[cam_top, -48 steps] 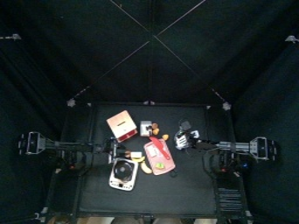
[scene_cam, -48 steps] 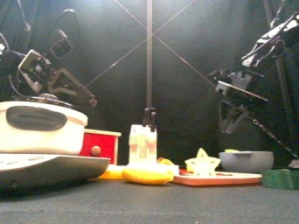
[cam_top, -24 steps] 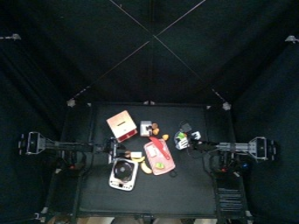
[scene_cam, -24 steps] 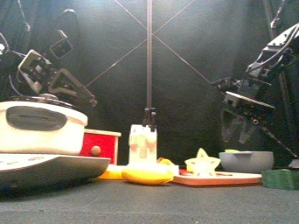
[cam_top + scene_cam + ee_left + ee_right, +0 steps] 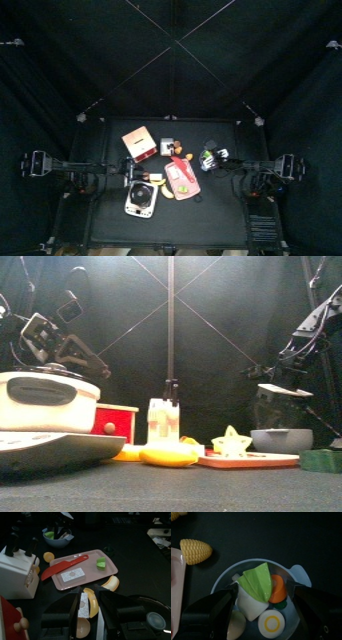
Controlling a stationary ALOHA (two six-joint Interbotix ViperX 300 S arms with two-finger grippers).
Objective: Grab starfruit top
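The starfruit top [image 5: 233,441] is a pale yellow-green star that stands on the pink cutting board [image 5: 249,462]. The left wrist view shows it as a small green piece [image 5: 101,563] at the far end of the pink board [image 5: 91,574]. My right gripper [image 5: 278,397] hangs open to the right of the board, right over a grey bowl [image 5: 281,439]. In the right wrist view its jaws [image 5: 264,601] straddle that bowl [image 5: 230,572], which holds a leafy green, a carrot, an egg half and a white piece. My left gripper [image 5: 93,606] is open and raised at the left [image 5: 60,344].
A red knife [image 5: 63,566] and a white card lie on the board. A white knife block [image 5: 163,421], a red box [image 5: 114,422], a rice cooker [image 5: 47,401] and a banana [image 5: 167,456] stand left of it. Corn [image 5: 196,551] lies beside the bowl.
My right gripper has come down and moved to the right over the grey bowl, and its jaws have spread wider. The left arm has not moved.
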